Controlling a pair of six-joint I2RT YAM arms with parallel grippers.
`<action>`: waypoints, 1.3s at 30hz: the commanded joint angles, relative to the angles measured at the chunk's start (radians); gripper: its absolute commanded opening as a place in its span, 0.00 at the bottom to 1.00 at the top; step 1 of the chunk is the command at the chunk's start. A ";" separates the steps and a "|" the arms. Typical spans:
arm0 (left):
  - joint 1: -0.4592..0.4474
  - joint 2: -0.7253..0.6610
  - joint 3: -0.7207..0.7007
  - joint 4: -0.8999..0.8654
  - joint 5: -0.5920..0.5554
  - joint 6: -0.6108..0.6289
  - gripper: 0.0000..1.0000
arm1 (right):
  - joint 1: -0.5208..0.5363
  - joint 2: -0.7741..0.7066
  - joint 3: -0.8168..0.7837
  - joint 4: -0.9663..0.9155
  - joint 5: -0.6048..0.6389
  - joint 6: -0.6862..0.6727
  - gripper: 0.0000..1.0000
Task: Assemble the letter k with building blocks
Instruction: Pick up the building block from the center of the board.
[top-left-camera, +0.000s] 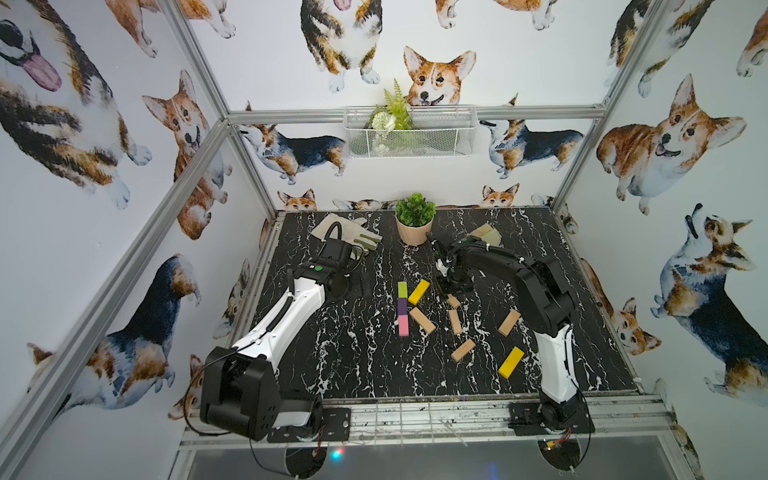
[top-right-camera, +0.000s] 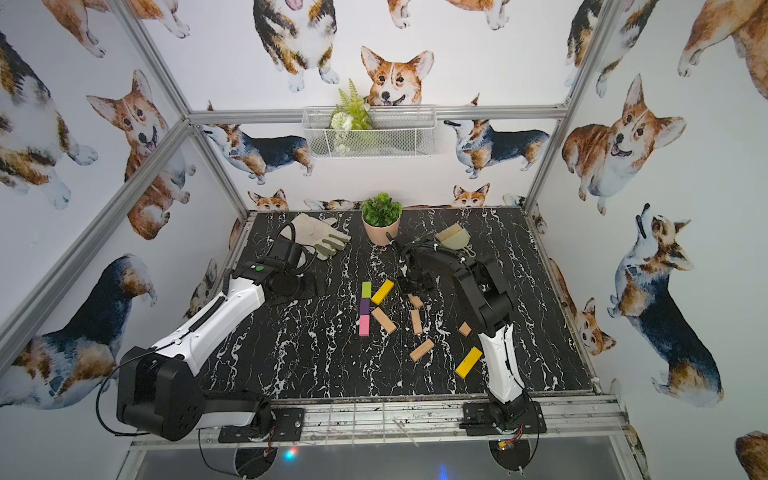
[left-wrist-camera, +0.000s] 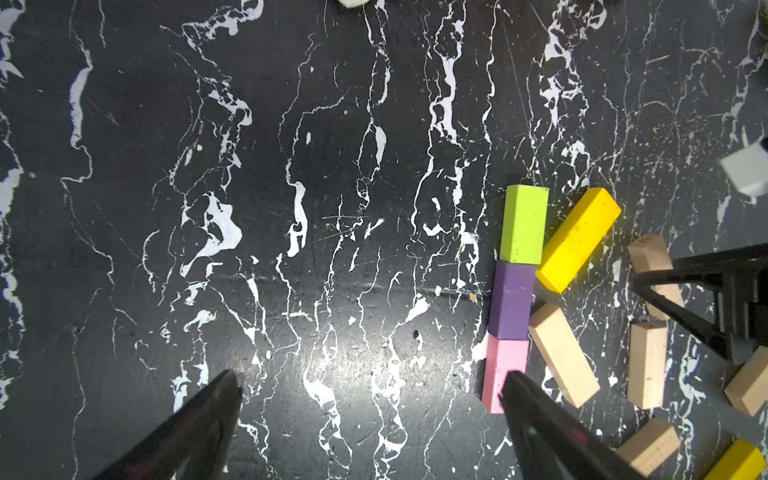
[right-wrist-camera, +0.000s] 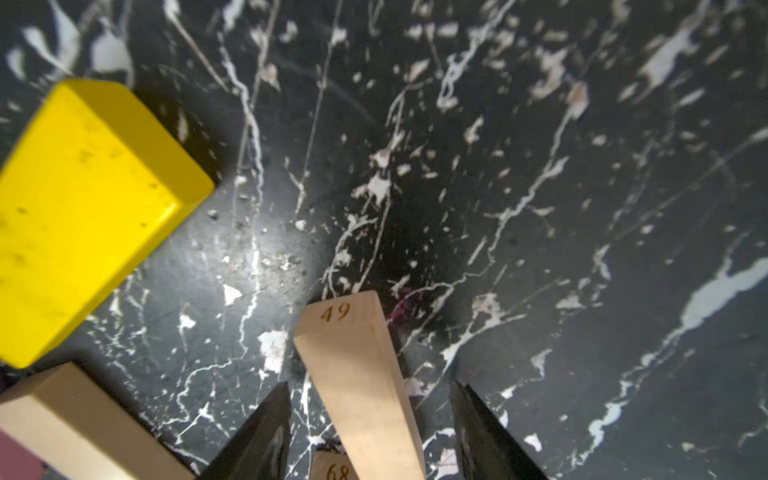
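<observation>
Desk (top-left-camera: 353, 365): black marble-look top with white veining, matt and scuffed, with a metal rail (top-left-camera: 415, 409) along its front edge. The building blocks are small, square-edged oblong bricks lying flat right of centre, well apart from every desk edge. Lime green painted block (top-left-camera: 402, 289), purple painted block (top-left-camera: 402, 306) and pink painted block (top-left-camera: 403, 325): butted end to end in one straight column. Slanted yellow painted block (top-left-camera: 418, 291): its lower end meets the green-purple join. Slanted plain tan wooden block (top-left-camera: 422, 320): angled the opposite way, just beside the purple-pink join. Tan wooden block numbered 49 (right-wrist-camera: 357, 374): lies between the fingers of the right gripper (right-wrist-camera: 370, 388), whose jaws are partly spread with a gap on each side and grip nothing. Loose: middle tan block (top-left-camera: 455, 321), front tan block (top-left-camera: 463, 350), outer tan block (top-left-camera: 509, 322) near the right forearm, and a second yellow block (top-left-camera: 511, 362) nearest the front rail. Left gripper (left-wrist-camera: 370, 386): black tapered fingers spread wide, holding nothing, over a broad bare stretch of desk left of the column. Back edge: cream fabric work glove (top-left-camera: 345, 235), green plant in a pink pot (top-left-camera: 413, 228).
</observation>
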 joint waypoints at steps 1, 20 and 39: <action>0.007 0.015 0.012 0.008 -0.004 0.005 1.00 | 0.004 0.017 0.010 -0.029 0.032 -0.020 0.59; 0.009 0.032 0.012 0.016 -0.010 -0.013 1.00 | 0.003 -0.078 0.033 -0.036 0.077 0.097 0.19; 0.008 0.042 0.009 0.019 -0.013 -0.020 0.99 | -0.018 0.073 0.217 -0.109 -0.017 0.375 0.20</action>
